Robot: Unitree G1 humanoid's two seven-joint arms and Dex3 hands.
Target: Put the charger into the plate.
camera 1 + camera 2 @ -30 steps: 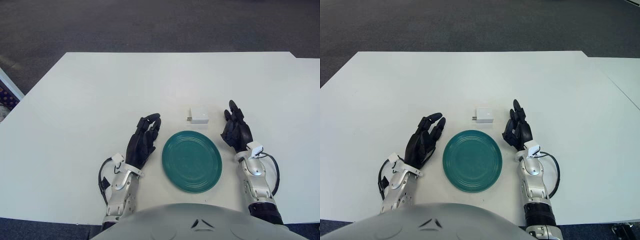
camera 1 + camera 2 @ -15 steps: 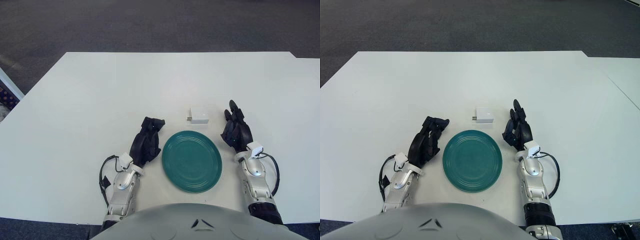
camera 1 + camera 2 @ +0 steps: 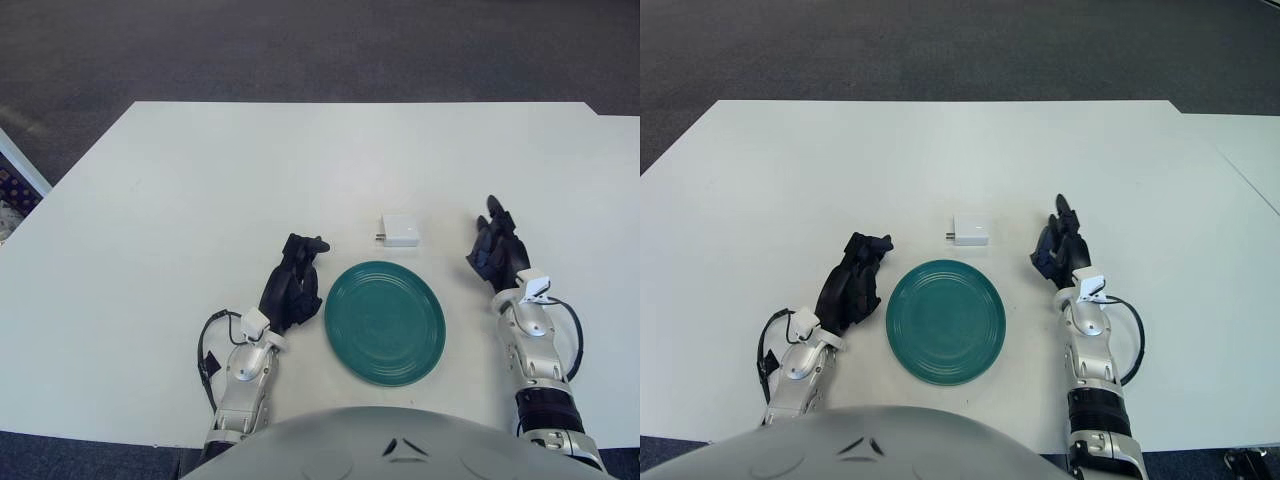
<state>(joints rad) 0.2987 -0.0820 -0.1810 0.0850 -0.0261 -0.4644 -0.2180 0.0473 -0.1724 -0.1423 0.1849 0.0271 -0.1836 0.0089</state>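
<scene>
A small white charger (image 3: 400,229) lies flat on the white table, just beyond the far rim of a round teal plate (image 3: 384,322). The plate holds nothing. My left hand (image 3: 293,283) shows just left of the plate, its black fingers curled in and holding nothing. My right hand (image 3: 499,252) is to the right of the plate and the charger, fingers straight and pointing away from me, empty. A clear gap separates it from the charger.
The white table (image 3: 200,200) stretches wide around the plate, with its far edge against dark carpet (image 3: 300,50). Something striped pokes in at the left edge (image 3: 8,195). Black cables loop at both wrists.
My left hand's fingers curled in a little and the hand drew slightly in. My right hand shifted to the right, away from the plate and charger. Charger and plate have not moved.
</scene>
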